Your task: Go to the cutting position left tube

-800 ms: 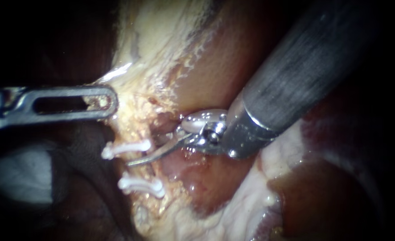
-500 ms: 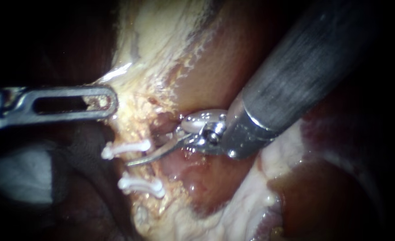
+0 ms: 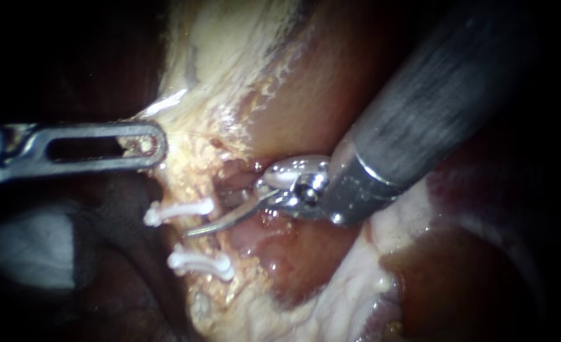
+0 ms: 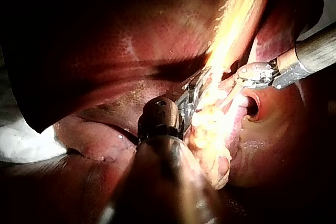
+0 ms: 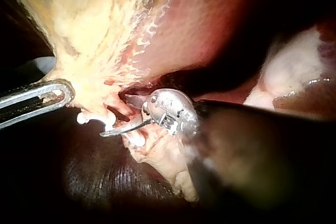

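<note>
Endoscope view, and our right tool (image 3: 212, 214) is at the clipped tube (image 3: 199, 248). Its curved blades are spread and nothing is bitten. The lower blade lies across the tube in the gap between the upper clip (image 3: 179, 210) and the lower clip (image 3: 201, 265), just under the upper one. The other blade sits higher and half hidden, and the right wrist view shows the gap between them more plainly. That slot between the two clips looks like the place for a cut, which would explain the placing. Our left tool (image 3: 157, 147) comes in flat from the side with its slotted jaws pressed together on the edge of the pale fatty tissue (image 3: 192, 158). We judge it is drawing that sheet aside to keep the tube stretched and exposed. Around it all the surface is wet and glistening: dark red liver (image 3: 458, 278) and yellowish fat. Room is tight, since the right tool's thick shaft fills the upper right and the clips leave the blade only a narrow lane.
</note>
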Robot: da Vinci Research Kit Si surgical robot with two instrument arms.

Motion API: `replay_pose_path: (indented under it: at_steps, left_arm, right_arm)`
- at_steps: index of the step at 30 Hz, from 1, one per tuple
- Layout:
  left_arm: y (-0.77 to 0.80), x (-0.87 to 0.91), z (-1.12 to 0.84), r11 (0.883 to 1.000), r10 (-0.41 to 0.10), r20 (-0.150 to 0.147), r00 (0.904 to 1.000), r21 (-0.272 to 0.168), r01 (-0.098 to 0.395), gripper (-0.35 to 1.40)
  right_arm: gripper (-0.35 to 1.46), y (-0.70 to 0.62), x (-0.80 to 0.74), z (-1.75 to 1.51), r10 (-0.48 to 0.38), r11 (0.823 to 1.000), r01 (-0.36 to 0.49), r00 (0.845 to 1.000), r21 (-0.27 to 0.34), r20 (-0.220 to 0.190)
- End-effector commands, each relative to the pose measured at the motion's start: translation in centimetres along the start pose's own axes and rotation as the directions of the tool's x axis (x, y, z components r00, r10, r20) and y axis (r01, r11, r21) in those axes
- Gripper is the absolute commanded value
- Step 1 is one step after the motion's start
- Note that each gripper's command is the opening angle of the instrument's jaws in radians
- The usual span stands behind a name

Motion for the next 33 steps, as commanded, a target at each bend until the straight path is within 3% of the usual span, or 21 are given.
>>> replay_pose_path:
  at_steps: [1, 11, 18, 26, 33]
  left_arm:
    - [0.00, 0.00, -0.01, 1.000, 0.000, 0.000, 1.0000, 0.001, 0.000, -0.33]
    - [0.01, -0.02, -0.01, 1.000, 0.000, -0.002, 1.0000, 0.002, 0.000, -0.33]
    - [0.02, -0.03, -0.01, 1.000, 0.000, -0.003, 1.0000, 0.002, 0.000, -0.33]
    - [0.02, -0.04, -0.02, 1.000, 0.000, -0.003, 1.0000, 0.003, 0.000, -0.33]
    - [0.01, -0.03, -0.02, 1.000, 0.000, -0.002, 1.0000, 0.002, 0.000, -0.33]
  right_arm:
    - [1.43, -0.03, -0.01, -0.05, -0.001, 1.000, 0.001, 1.000, 0.000, -0.001]
    - [1.43, -0.31, 0.04, -0.55, -0.006, 1.000, 0.006, 1.000, -0.029, -0.007]
    - [1.43, -0.45, 0.06, -0.45, -0.008, 1.000, 0.008, 1.000, -0.030, -0.007]
    - [1.43, -0.40, -0.02, -0.12, -0.017, 1.000, 0.017, 1.000, -0.010, 0.000]
    - [1.43, -0.24, -0.14, 0.15, -0.025, 1.000, 0.025, 1.000, 0.001, 0.015]
